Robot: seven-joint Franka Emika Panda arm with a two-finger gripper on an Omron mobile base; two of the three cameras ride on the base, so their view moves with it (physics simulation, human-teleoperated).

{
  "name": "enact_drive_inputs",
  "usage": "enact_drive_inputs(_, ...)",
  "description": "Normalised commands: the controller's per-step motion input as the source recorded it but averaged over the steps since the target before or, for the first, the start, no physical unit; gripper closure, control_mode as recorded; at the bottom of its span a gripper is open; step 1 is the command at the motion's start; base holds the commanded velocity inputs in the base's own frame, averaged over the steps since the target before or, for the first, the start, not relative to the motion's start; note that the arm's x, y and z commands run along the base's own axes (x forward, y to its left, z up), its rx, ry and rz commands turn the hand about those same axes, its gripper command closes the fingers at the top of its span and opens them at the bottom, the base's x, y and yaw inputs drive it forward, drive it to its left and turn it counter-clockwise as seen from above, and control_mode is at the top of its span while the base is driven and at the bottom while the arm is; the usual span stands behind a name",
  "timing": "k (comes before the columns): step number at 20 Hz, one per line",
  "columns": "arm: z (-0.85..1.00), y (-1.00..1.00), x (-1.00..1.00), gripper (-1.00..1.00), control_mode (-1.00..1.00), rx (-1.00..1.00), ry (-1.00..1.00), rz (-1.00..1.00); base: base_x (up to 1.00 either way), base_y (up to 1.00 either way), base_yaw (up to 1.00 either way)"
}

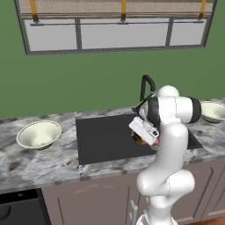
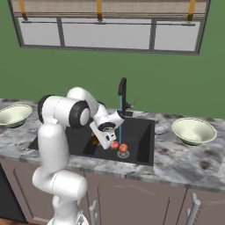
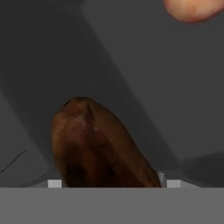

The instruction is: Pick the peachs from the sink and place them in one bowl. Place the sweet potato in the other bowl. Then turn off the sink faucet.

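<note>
In the hand view the dark brown sweet potato (image 3: 96, 144) fills the space between my gripper's (image 3: 111, 183) two tips, which press on its sides low in the black sink (image 3: 39, 52). From the right base view, the gripper (image 2: 97, 141) reaches down into the sink (image 2: 140, 136) at the sweet potato (image 2: 94, 140). Two orange-red peachs (image 2: 115, 145) (image 2: 123, 148) lie just right of it by the drain. One peach (image 3: 192, 8) shows at the hand view's top edge. The left base view has the gripper (image 1: 143, 139) in the basin (image 1: 101, 140).
The black faucet (image 2: 122, 94) (image 1: 147, 85) stands behind the sink, a thin blue stream (image 2: 120, 114) running. One pale bowl (image 1: 38, 134) (image 2: 13, 115) sits on the counter left of the sink, the other bowl (image 1: 213, 112) (image 2: 193, 130) on the right.
</note>
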Motion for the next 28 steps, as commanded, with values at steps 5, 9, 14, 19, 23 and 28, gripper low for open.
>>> enact_drive_inputs(5,1.0,0.12,-0.74,1.0,-1.0,0.06,-0.25,0.0,0.0,0.0,0.0)
enact_drive_inputs(9,1.0,0.14,-0.67,1.0,-1.0,0.06,-0.23,0.0,0.0,0.0,0.0)
enact_drive_inputs(14,1.0,0.42,-0.67,1.0,-1.0,0.04,-0.1,0.0,0.0,0.0,0.0)
enact_drive_inputs(19,1.0,0.73,-0.53,1.0,-1.0,0.0,-0.02,0.01,0.0,0.0,0.0)
enact_drive_inputs(23,0.96,0.67,-0.25,1.0,-1.0,0.0,0.0,0.13,0.0,0.0,0.0)
enact_drive_inputs(28,0.62,0.51,-0.07,1.0,-1.0,-0.09,0.0,0.23,0.0,0.0,0.0)
